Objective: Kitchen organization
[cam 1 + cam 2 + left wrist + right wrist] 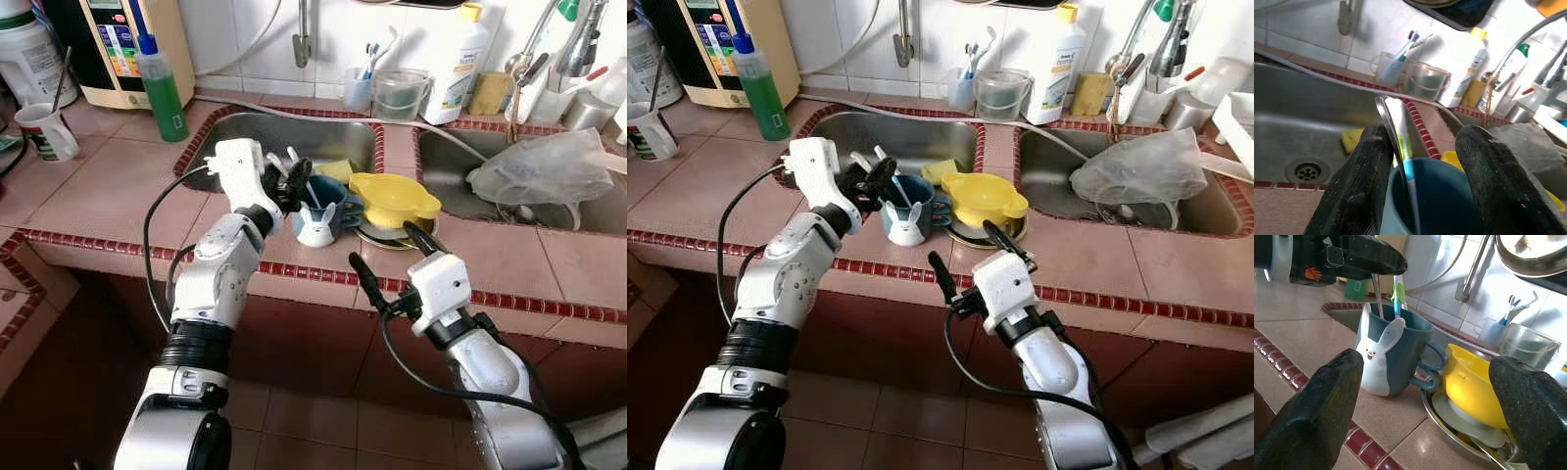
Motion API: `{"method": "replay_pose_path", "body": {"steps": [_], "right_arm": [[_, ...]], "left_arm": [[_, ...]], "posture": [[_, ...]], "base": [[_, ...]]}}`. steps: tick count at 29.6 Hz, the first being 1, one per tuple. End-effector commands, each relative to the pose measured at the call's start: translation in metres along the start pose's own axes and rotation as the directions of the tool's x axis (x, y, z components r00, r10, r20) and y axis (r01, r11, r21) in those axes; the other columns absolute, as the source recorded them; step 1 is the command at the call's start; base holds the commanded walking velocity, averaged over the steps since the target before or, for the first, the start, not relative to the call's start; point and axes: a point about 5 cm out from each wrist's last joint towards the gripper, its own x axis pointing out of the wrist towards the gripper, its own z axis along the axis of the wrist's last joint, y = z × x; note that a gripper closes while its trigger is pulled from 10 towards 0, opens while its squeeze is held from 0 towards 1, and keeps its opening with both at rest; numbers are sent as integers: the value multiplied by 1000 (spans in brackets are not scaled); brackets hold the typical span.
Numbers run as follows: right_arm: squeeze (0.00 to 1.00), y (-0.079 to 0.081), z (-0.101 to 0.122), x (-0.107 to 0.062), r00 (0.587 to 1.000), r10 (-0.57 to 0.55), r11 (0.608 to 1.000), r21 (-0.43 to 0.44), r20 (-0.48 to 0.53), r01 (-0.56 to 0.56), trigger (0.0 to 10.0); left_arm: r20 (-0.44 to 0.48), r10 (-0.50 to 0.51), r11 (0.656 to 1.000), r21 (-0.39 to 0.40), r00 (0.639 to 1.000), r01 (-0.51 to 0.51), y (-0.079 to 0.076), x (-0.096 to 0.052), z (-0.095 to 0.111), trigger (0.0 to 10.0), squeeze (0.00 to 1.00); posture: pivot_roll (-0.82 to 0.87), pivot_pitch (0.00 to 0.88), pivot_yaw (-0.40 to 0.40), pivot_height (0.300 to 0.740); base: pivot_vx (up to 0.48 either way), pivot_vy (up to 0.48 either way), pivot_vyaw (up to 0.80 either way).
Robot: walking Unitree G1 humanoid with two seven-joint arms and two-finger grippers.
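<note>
A blue mug [318, 217] with a white bunny face stands on the tiled counter between the left sink and the front edge. A metal spoon [1391, 122] and a toothbrush [1397, 296] stand inside it. My left gripper [294, 181] hovers just over the mug's mouth, open, and the spoon handle leans against one finger [1359, 181]. My right gripper [382, 245] is open wide in front of the counter edge, pointing at the mug and at a yellow bowl [392, 196]. That bowl sits on a metal plate [387, 238] beside the mug.
A yellow sponge [333, 169] lies in the left sink [255, 137]. A crumpled plastic bag [544, 166] fills the right sink. A green soap bottle [164, 88], a white mug [47, 132] and a white bottle [462, 69] stand along the back.
</note>
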Motion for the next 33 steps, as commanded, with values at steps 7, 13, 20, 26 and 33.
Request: {"method": "replay_pose_path", "body": {"steps": [7, 13, 20, 26, 33], "right_arm": [[0, 2, 1, 3, 1000, 13, 1000, -11, 11, -13, 10000], [0, 1, 1, 4, 1000, 12, 1000, -16, 12, -11, 10000], [0, 2, 1, 5, 1000, 13, 1000, -17, 15, -12, 10000], [0, 2, 1, 5, 1000, 12, 1000, -21, 14, -12, 10000], [0, 3, 2, 5, 1000, 10, 1000, -17, 21, -10, 10000]], "left_arm": [[-3, -29, 999, 17, 1000, 29, -4, 0, 3, 0, 0], [0, -35, 999, 15, 999, 35, -5, 0, 5, 0, 0], [-4, -46, 999, 1, 999, 46, -8, 1, 5, 0, 0], [-4, -52, 999, -5, 999, 52, -9, 1, 4, 0, 0], [-1, -58, 998, -4, 998, 58, -10, 1, 6, 0, 0]], "posture": [[-155, 25, 40, 711], [-155, 17, 41, 711], [-155, 14, 41, 711], [-156, 12, 42, 711], [-158, 10, 45, 711]], "base": [[0, 0, 0], [0, 0, 0], [0, 0, 0], [0, 0, 0], [0, 0, 0]]}}
